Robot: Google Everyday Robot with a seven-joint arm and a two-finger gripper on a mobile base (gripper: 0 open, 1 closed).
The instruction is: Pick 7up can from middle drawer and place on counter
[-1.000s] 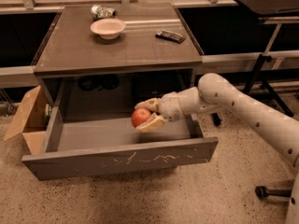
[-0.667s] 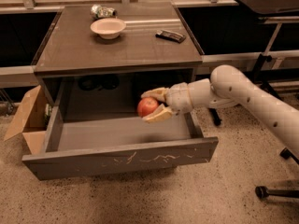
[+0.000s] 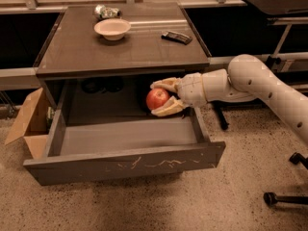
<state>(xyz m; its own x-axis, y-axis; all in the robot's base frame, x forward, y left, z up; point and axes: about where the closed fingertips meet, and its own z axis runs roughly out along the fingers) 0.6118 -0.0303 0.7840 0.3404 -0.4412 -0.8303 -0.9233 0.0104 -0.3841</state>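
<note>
- Mid-lift: apple [image 3: 157, 98] clenched in jaws of gripper [image 3: 161, 99], above rear of drawer [image 3: 125, 165].
- Next: further up, clearing desk [image 3: 134, 47] edge, then onto top.

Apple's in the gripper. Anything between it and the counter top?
Yes: the gripper holds the apple over the drawer just under the front edge of the counter, so that edge may block a straight lift. On top, a bowl, can and black object sit farther back.
</note>
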